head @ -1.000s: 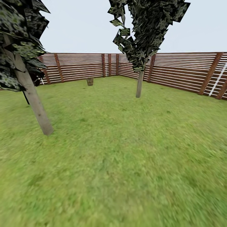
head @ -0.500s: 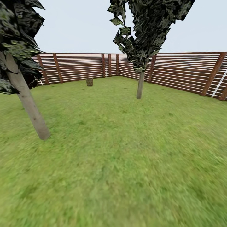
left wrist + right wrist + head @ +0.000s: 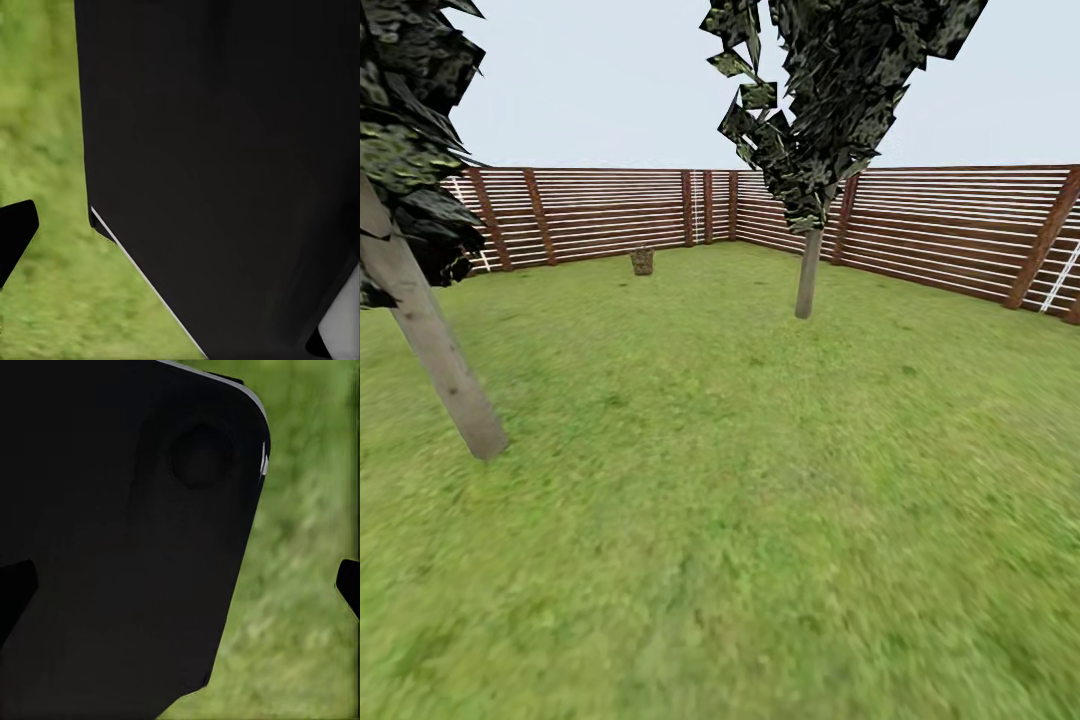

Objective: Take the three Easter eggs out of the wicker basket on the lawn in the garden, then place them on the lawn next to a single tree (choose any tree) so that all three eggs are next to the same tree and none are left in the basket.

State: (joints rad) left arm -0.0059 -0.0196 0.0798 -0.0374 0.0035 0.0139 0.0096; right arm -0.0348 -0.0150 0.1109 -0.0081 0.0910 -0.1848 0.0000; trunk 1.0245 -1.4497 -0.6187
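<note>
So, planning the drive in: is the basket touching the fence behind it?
Apart. In the head view, the basket stands on the lawn, and a strip of grass shows between its base and the fence.

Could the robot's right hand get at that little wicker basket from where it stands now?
Probably not. The wicker basket stands far off across the lawn, close to the fence at the back, with a long stretch of grass between. Nothing blocks the way; the robot would likely have to drive closer first.
</note>
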